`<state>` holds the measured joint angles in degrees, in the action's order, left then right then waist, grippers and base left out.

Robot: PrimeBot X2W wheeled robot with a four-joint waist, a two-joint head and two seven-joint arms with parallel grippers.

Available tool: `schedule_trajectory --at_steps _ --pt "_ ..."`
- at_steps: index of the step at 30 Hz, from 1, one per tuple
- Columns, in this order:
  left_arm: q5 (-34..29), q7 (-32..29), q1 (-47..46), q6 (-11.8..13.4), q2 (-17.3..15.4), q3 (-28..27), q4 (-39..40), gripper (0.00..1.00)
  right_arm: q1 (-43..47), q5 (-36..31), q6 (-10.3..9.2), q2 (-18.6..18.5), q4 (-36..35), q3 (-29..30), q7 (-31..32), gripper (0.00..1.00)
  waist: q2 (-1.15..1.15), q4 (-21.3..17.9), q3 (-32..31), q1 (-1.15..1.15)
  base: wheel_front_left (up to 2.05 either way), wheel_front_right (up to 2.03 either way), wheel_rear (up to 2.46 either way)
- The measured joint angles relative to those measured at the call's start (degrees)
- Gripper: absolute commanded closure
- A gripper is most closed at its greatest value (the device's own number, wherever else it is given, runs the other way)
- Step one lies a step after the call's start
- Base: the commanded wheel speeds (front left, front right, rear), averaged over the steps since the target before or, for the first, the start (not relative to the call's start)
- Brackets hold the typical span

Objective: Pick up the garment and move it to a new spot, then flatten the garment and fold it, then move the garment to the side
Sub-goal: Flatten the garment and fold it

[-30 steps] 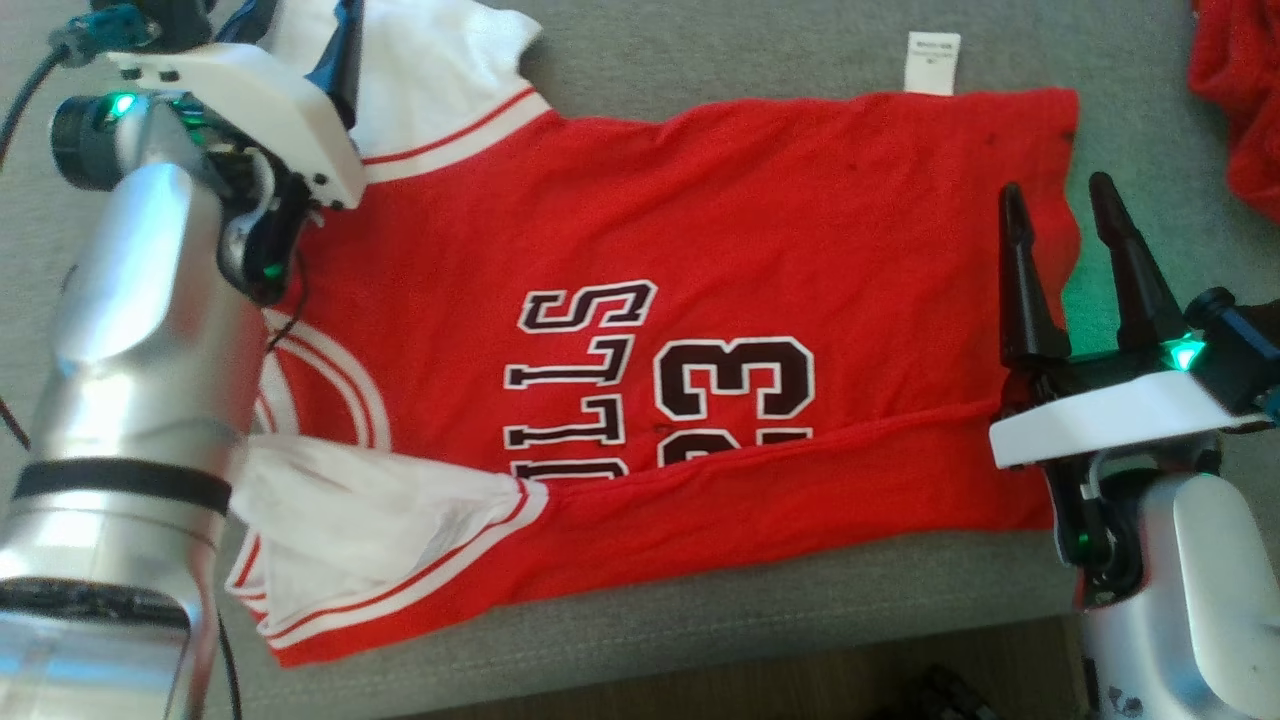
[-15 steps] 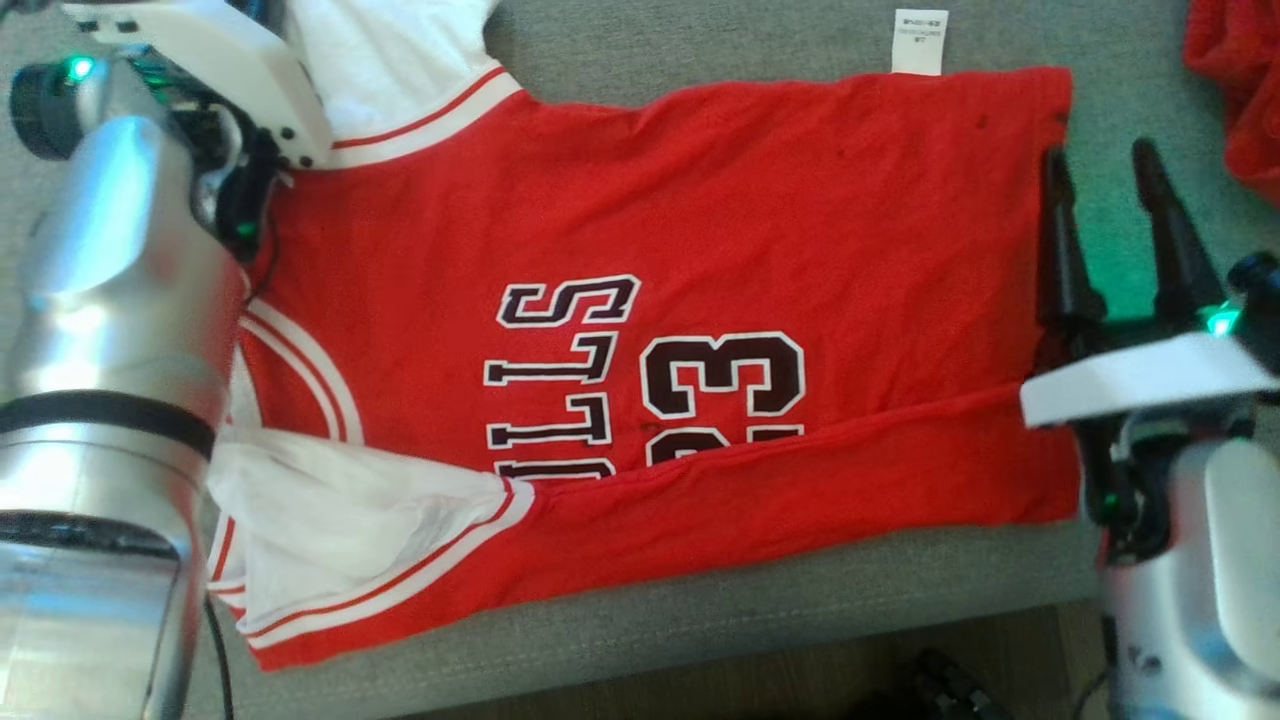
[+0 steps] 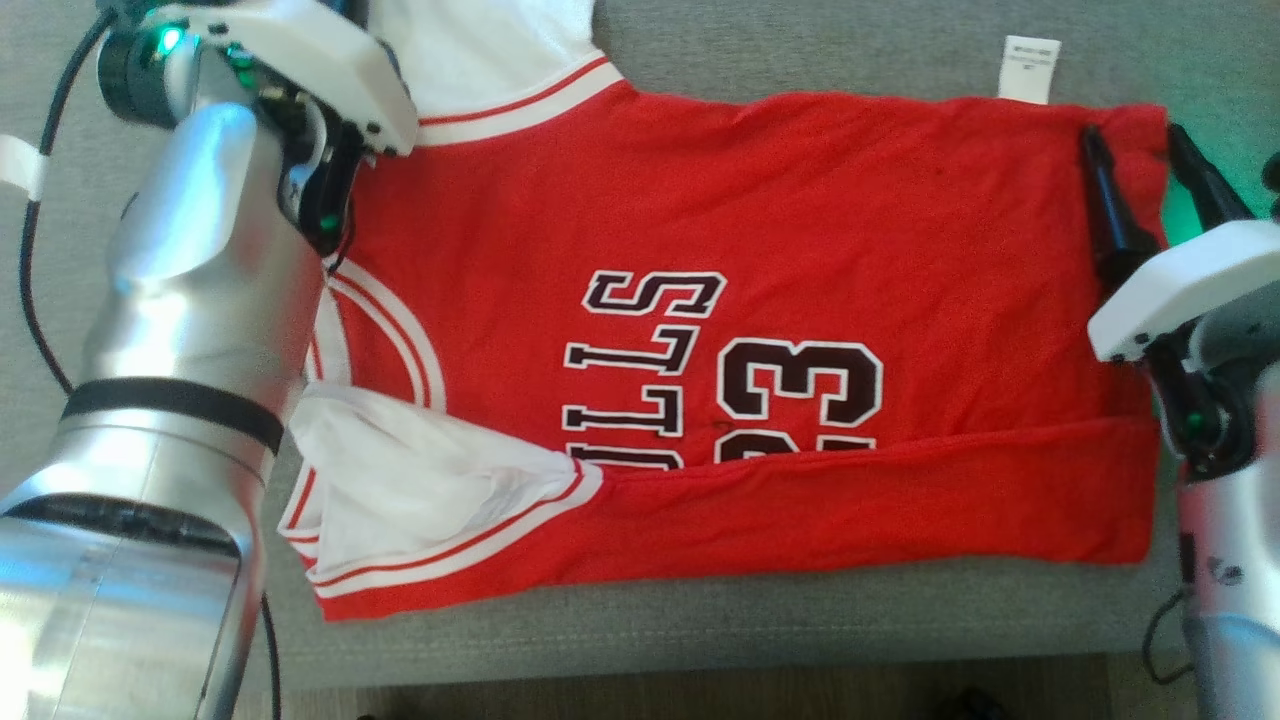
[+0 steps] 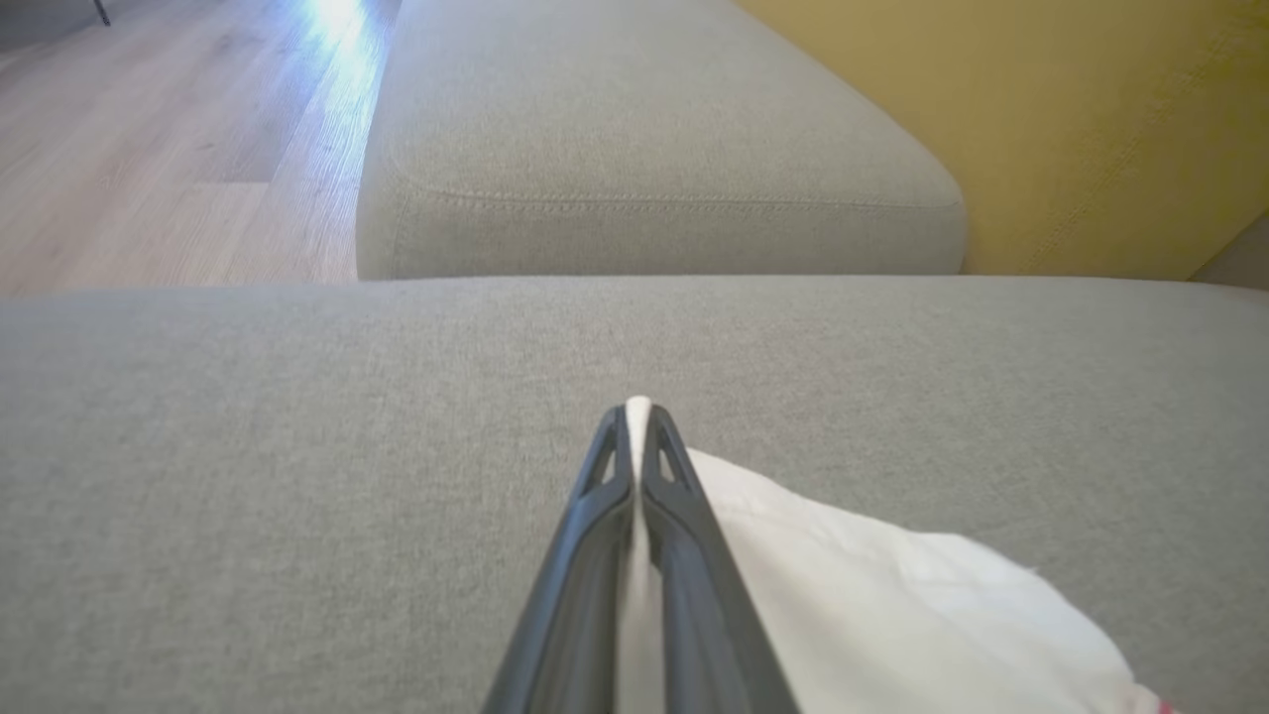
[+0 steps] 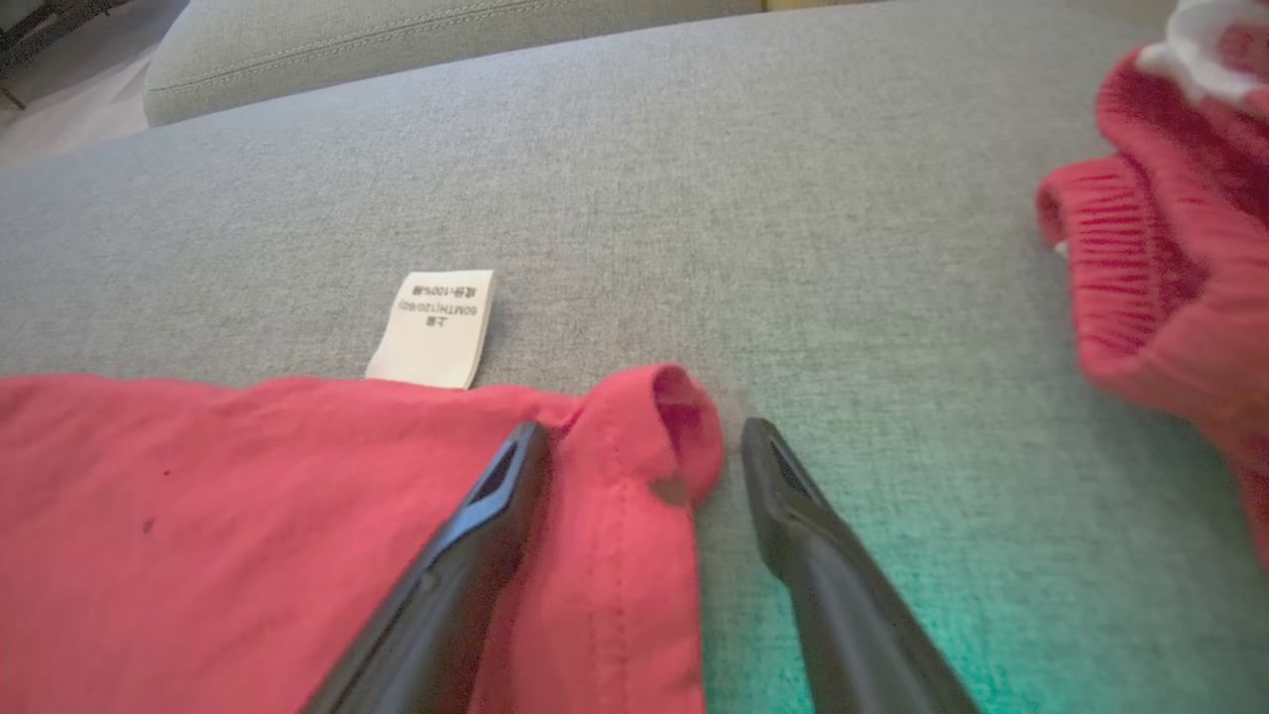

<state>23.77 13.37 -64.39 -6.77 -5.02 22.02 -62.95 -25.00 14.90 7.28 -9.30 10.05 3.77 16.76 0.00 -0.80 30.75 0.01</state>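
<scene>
- A red jersey (image 3: 800, 250) with white sleeves and dark lettering is spread flat across a grey sofa cushion (image 3: 800, 40), the neck turned left and the hem right.
- A band along the jersey's near edge is folded over onto the front, so that the lower part of the lettering and of the number is covered.
- The near white sleeve (image 3: 420, 490) is seen crumpled on top of the jersey at the near left.
- The left tool (image 4: 635, 416) is clamped narrow on the far white sleeve (image 4: 843, 595) at the far left, with a sliver of white cloth pinched between its tips.
- The right tool (image 5: 644, 426) is held wide at the jersey's far right corner: one finger (image 5: 466, 535) is laid on the red cloth, the other (image 5: 823, 555) on the bare cushion just past the hem, and the curled corner is straddled between them.
- A white care label (image 5: 433, 327) is shown lying on the cushion at the jersey's far edge.
- A second red garment (image 5: 1170, 248) is bunched at the far right, apart from the jersey.
</scene>
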Motion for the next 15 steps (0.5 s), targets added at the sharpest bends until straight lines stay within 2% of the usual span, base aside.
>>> schedule_trajectory --at_steps 1,2,3,4,5,9,12,15 --pt "0.0 0.3 -0.3 -0.1 0.2 0.1 0.4 1.00 -0.2 0.4 0.00 -0.3 0.1 0.2 1.3 0.00 0.00 0.4 0.0 0.00 0.00 0.00 0.00" --pt "0.0 0.4 -0.6 -0.1 0.2 0.1 0.9 1.00 -0.3 0.7 0.00 -0.6 0.1 0.4 2.7 0.07 0.00 0.9 -0.1 0.00 0.00 0.00 0.00" --pt "0.0 0.4 -0.7 -0.3 0.2 0.1 1.5 1.00 -0.4 1.0 0.00 -0.7 -0.2 0.7 3.6 0.56 0.00 1.2 -0.1 0.00 0.00 0.00 0.00" --pt "0.0 0.5 -0.7 -0.3 0.2 0.1 2.0 1.00 -0.4 1.2 0.00 -0.8 -0.4 1.1 4.5 0.91 0.00 1.5 -0.2 0.00 0.00 0.00 0.00" --pt "0.0 0.8 -0.7 -0.3 0.2 0.1 2.3 1.00 -0.4 1.4 0.00 -0.8 -0.7 1.6 5.5 1.00 0.00 1.7 -0.3 0.00 0.00 0.00 0.00" --pt "0.1 0.9 -0.6 -0.3 0.2 -0.1 5.0 1.00 -0.4 2.7 0.00 -0.7 -3.0 2.3 7.6 1.00 0.00 2.2 -0.8 0.00 0.00 0.00 0.00" --pt "0.1 0.9 -0.2 -0.3 -0.3 -0.7 9.7 1.00 -0.5 3.2 0.00 -0.8 -6.8 2.5 6.0 1.00 0.00 2.4 -1.4 0.00 0.00 0.00 0.00" --pt "0.1 0.9 1.1 0.2 -0.8 -1.1 14.3 1.00 -0.4 3.2 0.00 -0.8 -7.7 2.9 4.9 1.00 0.00 2.6 -1.8 0.00 0.00 0.00 0.00"
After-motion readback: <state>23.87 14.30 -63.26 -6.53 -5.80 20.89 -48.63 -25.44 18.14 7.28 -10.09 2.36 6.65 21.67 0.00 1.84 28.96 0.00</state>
